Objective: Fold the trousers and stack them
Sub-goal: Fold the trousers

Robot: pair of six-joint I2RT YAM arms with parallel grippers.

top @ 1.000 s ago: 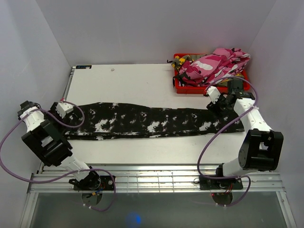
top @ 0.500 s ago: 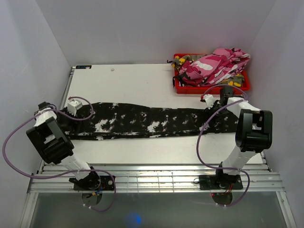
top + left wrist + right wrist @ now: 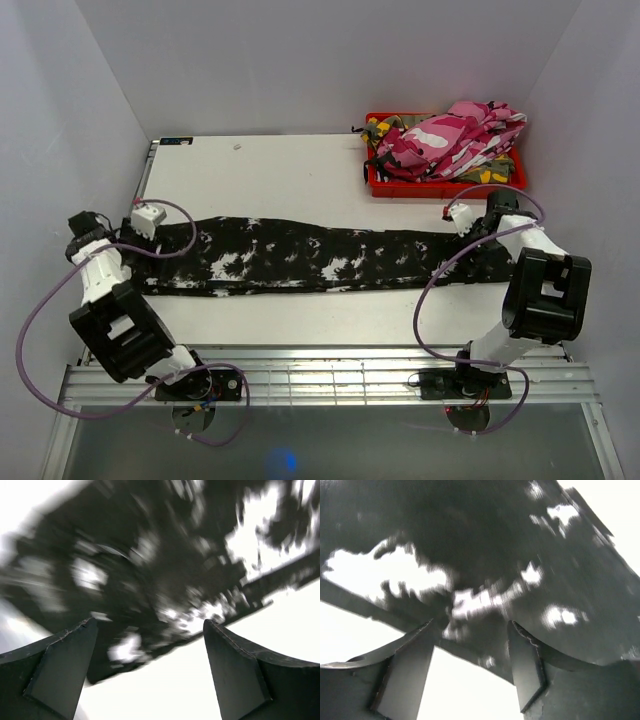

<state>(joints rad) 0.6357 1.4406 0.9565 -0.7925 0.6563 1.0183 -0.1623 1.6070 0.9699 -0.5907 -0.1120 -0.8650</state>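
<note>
The black trousers with white splotches (image 3: 320,256) lie stretched out flat across the table, left to right. My left gripper (image 3: 172,240) hovers over their left end, jaws wide open and empty. In the left wrist view the cloth (image 3: 150,570) and its near edge pass under the open gripper (image 3: 150,625), blurred. My right gripper (image 3: 478,243) is over the trousers' right end, jaws open. The right wrist view shows the cloth's edge (image 3: 480,600) lying between the open gripper's (image 3: 471,625) fingertips, not pinched. Pink-white camouflage trousers (image 3: 450,135) are heaped on green-yellow ones (image 3: 385,128).
A red bin (image 3: 440,185) at the back right holds the heaped camouflage trousers. White walls close in the table on the left, right and back. A metal rail (image 3: 320,375) runs along the near edge by the arm bases.
Both wrists have swung over the ends of the black trousers: the left one slightly inward, the right one down and to the right. The trousers lie much as before.
</note>
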